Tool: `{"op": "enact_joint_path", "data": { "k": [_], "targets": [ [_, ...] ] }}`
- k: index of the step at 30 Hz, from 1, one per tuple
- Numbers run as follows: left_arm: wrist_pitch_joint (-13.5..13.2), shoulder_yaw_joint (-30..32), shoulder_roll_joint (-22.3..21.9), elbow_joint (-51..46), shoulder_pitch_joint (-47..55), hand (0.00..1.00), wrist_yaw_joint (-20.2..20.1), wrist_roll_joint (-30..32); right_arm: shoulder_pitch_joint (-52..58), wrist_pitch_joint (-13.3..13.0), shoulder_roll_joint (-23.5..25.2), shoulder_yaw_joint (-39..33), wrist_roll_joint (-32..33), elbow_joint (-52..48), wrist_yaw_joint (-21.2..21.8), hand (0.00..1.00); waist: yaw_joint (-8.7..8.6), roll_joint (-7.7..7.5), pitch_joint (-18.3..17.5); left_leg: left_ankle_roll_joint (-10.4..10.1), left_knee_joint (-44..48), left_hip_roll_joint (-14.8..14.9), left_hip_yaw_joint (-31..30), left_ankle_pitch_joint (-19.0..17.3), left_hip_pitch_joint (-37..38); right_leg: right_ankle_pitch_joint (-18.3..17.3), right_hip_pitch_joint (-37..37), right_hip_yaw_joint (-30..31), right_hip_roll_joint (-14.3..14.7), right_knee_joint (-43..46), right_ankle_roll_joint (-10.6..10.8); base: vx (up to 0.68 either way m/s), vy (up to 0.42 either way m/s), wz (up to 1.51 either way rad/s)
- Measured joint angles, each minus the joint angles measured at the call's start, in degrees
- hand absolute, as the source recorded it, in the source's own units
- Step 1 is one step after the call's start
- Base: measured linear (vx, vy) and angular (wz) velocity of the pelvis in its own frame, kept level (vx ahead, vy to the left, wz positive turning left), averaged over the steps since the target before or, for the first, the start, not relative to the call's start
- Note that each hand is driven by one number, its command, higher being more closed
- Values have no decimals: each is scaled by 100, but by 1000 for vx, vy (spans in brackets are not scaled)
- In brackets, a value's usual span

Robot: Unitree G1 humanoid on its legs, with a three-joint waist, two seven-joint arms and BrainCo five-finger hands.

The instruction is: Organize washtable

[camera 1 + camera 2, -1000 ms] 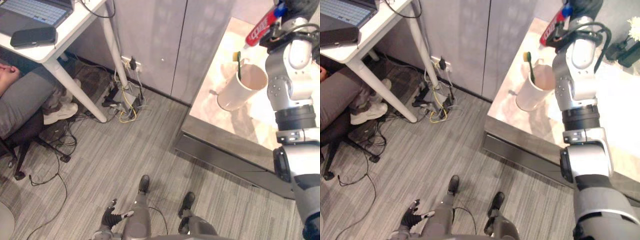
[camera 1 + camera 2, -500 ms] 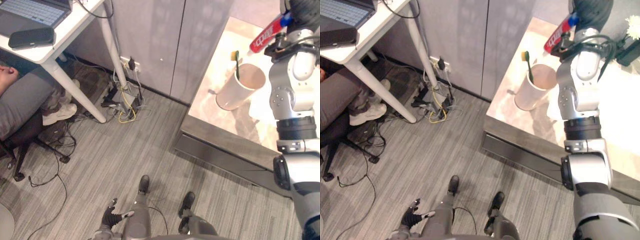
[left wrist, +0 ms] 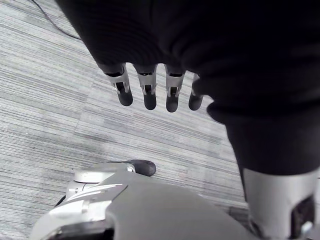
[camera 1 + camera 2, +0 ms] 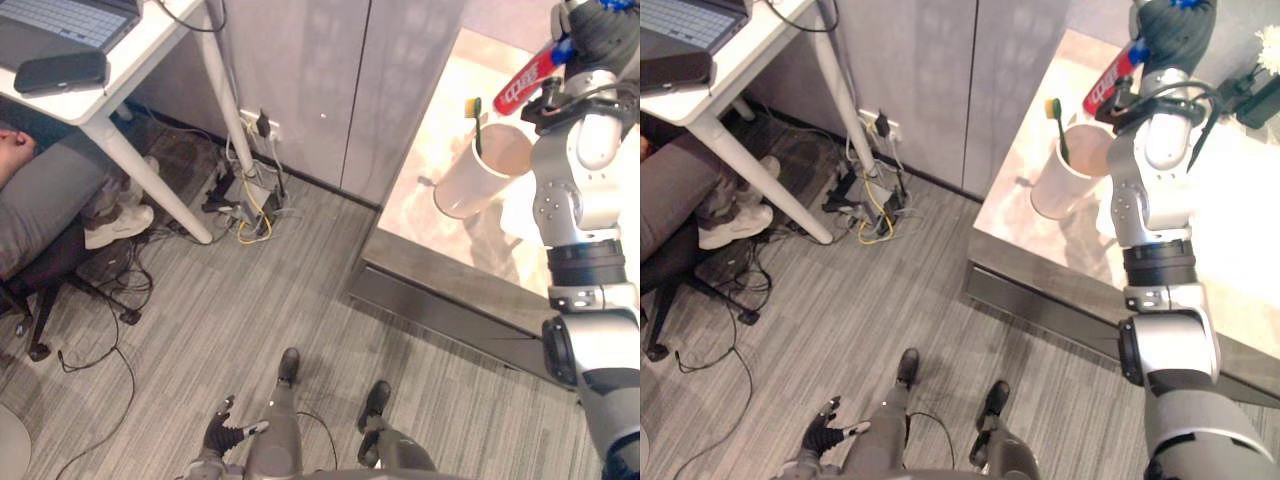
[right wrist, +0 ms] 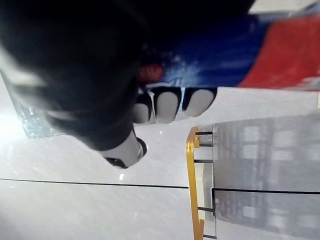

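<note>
Up at the far right of the left eye view, the right hand [image 4: 590, 30] grips a red, white and blue toothpaste tube [image 4: 528, 78] in the air near a white cup [image 4: 468, 188]. The cup stands on the pale washtable [image 4: 430, 235] with a green toothbrush [image 4: 477, 128] upright in it. The right arm crosses in front of the counter's right part. Off to the left stand a white desk [image 4: 140, 70] bearing a laptop [image 4: 70, 20] and a black case [image 4: 65, 72], a seated person's grey leg [image 4: 45, 210], and a tangle of cables [image 4: 250, 200] by the wall. The left hand [image 4: 225, 437] hangs low over the floor.

The right eye view adds a white flower [image 4: 1268, 50] at the counter's far edge.

Seen from the left wrist, the left hand's fingers [image 3: 150, 95] hang straight and loose, holding nothing, above grey plank floor [image 3: 45, 125].

Seen from the right wrist, the right hand's fingers [image 5: 165, 105] curl round the tube's blue end, with a gold-coloured frame [image 5: 192, 185] past them.
</note>
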Motion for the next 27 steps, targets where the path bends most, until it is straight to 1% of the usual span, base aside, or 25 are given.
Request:
{"op": "enact_joint_path", "data": {
  "k": [6,18,27],
  "targets": [
    [0,0,1,-1,0,0,0,0,15,0,1,1,-52,0,2,100,2,0,0,21,0,1,0,-14,-12,0,-13,-1,-1,9,0,0,0,0],
    [-4,1,1,-5,0,0,0,1,125,1,11,10,-110,-1,17,100,1,0,0,-1,1,2,0,2,-43,0,-48,2,1,10,0,0,0,0],
    [-5,2,1,-6,0,0,0,3,125,3,38,24,-326,-1,100,100,3,-1,2,0,0,2,-2,1,-44,0,-49,1,0,15,0,0,0,0]
  ]
}}
